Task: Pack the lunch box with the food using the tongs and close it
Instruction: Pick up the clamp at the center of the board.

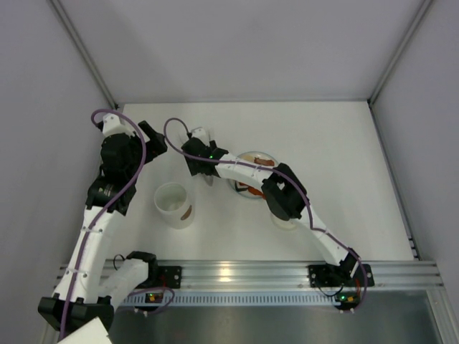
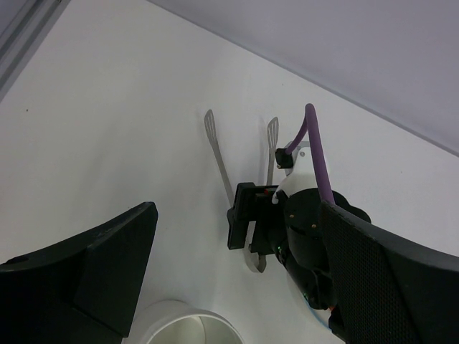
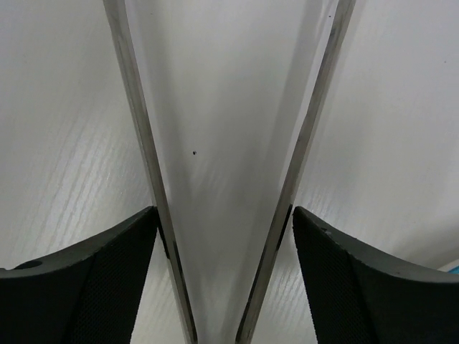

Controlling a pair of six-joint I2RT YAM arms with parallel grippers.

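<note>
While the lunch box [image 1: 174, 206] stands upright and uncovered on the table [image 1: 323, 143], between the two arms, no food can be seen inside it; packing is judged not yet begun.

1. Tongs [image 2: 216, 156]: lying flat on the table just beyond the tub, spatula tips pointing away from the robot, arms spread in a V.
2. Right gripper [image 3: 225, 222]: closed onto the tongs near the hinge end. The wrist view shows one finger pressed against the outside of each arm. The pickup is judged to be in hand, with the lift not yet made.
3. Food [image 1: 264, 163]: orange and brown pieces lie on the plate [image 1: 247, 155], right of the tongs and partly hidden under the right arm.
4. Left gripper [image 1: 153, 137]: jaws wide apart, holding nothing, above the table left of the tongs.

Remaining: lift the tongs, transfer every piece, close the tub. No lid can be identified with certainty.
</note>
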